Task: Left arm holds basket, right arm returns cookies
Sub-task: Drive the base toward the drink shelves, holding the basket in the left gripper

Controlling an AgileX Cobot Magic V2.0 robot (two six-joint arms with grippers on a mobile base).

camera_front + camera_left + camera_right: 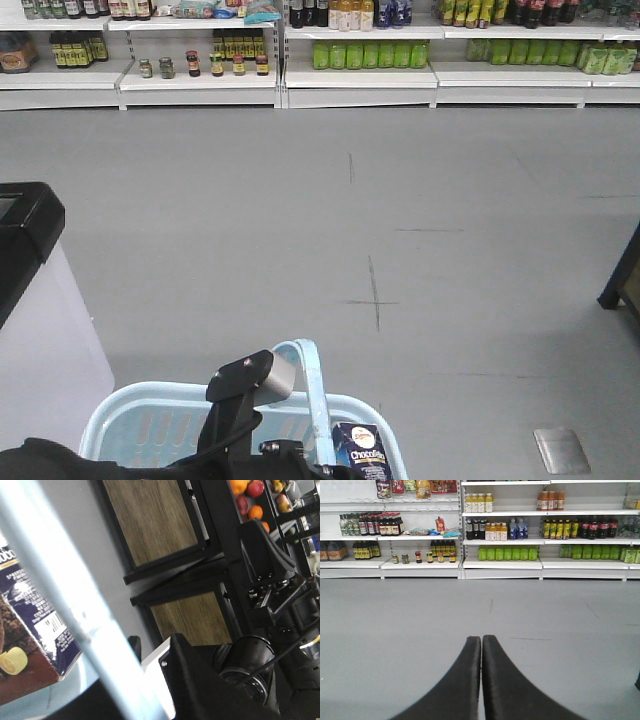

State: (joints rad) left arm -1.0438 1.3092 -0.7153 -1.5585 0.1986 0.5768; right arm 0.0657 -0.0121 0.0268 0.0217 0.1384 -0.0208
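Peeking from frame-cut basket: cookies.

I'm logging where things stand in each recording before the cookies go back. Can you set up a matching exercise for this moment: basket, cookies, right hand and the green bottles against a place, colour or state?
Things:
1. basket
2. cookies
3. right hand
4. green bottles

Place, colour or state:
A. shut, holding nothing, facing the shelves
B. lined up on a far shelf
C. standing upright inside the basket, at its right side
D. light blue, at the bottom edge of the front view

Pairs: 1-D, 2-C, 3-A, 4-B
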